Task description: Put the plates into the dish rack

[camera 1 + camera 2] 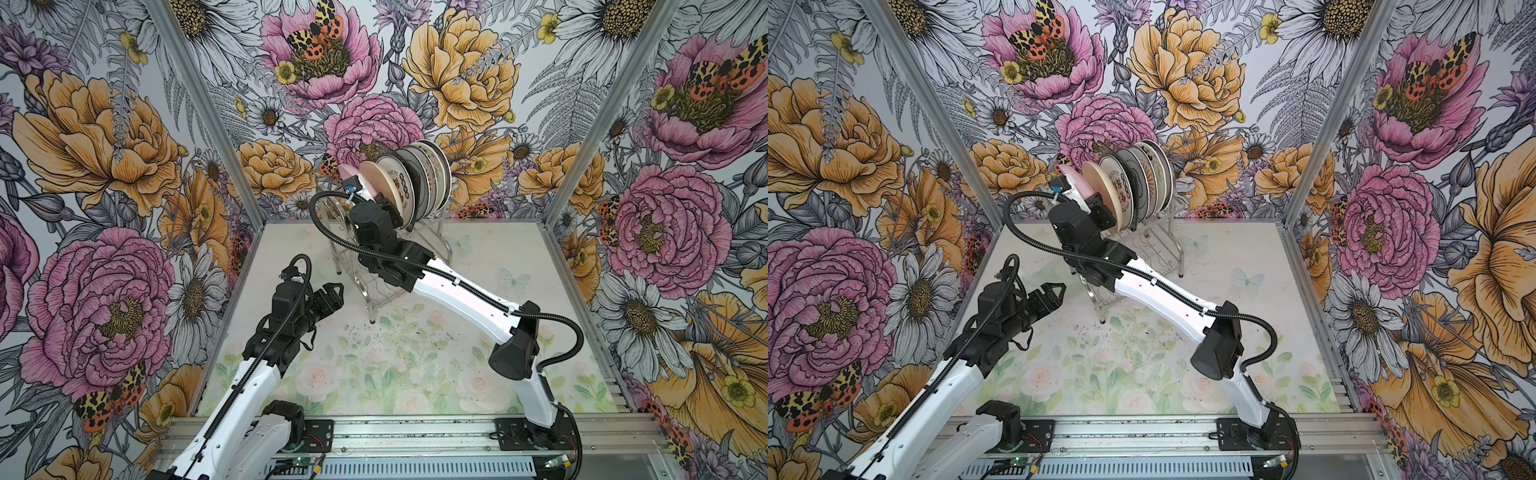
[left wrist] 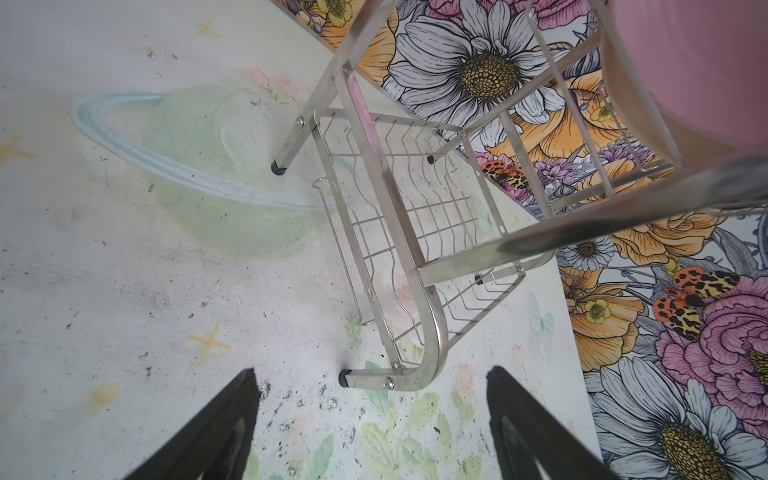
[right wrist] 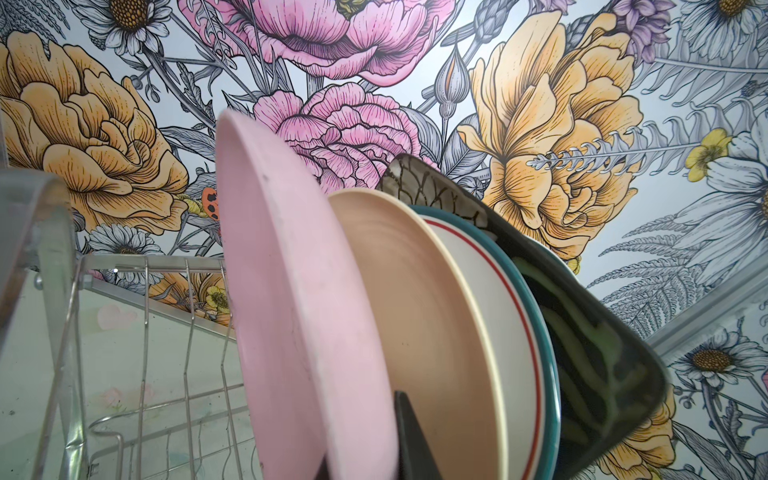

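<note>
Dish rack [image 2: 390, 195], upper middle: plates [image 1: 415, 183] upright in top tier. Right gripper [image 3: 363, 432] clamped on leftmost pink plate [image 3: 291, 291], arm crossing rack front. Left gripper [image 1: 332, 293] spread apart, lower left.

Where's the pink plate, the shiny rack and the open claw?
pink plate [image 3: 291, 291], right wrist view, its middle.
dish rack [image 2: 388, 199], left wrist view, side frame bar.
left gripper [image 1: 336, 296], a top view, between its fingertips.

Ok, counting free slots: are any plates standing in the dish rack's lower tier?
No, the left wrist view shows only bare wire in the lower tier of the dish rack; the pink plate sits above it.
</note>
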`<state>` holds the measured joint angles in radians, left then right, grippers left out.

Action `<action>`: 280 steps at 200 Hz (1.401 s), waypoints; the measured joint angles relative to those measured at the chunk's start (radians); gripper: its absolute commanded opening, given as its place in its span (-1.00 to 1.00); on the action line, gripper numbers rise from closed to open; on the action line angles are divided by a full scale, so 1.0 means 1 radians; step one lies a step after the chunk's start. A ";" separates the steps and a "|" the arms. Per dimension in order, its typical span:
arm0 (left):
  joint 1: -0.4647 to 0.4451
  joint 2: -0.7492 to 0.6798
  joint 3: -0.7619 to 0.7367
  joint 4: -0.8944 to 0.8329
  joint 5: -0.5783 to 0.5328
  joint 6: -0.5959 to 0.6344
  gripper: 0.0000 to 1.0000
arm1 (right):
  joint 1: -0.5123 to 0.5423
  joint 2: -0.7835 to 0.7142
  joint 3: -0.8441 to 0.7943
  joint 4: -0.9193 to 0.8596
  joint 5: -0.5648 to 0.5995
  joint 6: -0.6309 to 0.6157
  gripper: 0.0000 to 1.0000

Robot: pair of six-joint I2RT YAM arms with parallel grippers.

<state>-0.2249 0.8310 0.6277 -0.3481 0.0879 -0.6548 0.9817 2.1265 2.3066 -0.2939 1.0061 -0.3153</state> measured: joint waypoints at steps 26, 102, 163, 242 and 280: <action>0.000 0.000 0.000 0.000 0.000 0.000 0.73 | -0.006 -0.003 0.000 -0.001 -0.012 0.000 -1.00; 0.000 -0.007 -0.005 0.001 0.000 0.000 0.74 | -0.024 -0.065 -0.090 0.002 -0.066 0.016 -1.00; 0.000 -0.016 -0.007 0.001 0.000 0.000 0.74 | -0.028 -0.084 -0.125 0.019 -0.080 0.037 -0.78; 0.000 -0.029 -0.007 0.001 0.000 0.000 0.76 | -0.027 -0.113 -0.144 -0.002 -0.095 0.037 -0.41; 0.000 -0.029 -0.007 0.001 0.000 0.000 0.76 | -0.024 -0.141 -0.144 -0.008 -0.105 0.037 -0.31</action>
<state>-0.2249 0.8021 0.6205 -0.3473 0.0879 -0.6552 0.9581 1.9858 2.1624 -0.3019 0.9012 -0.2783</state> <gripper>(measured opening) 0.878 0.335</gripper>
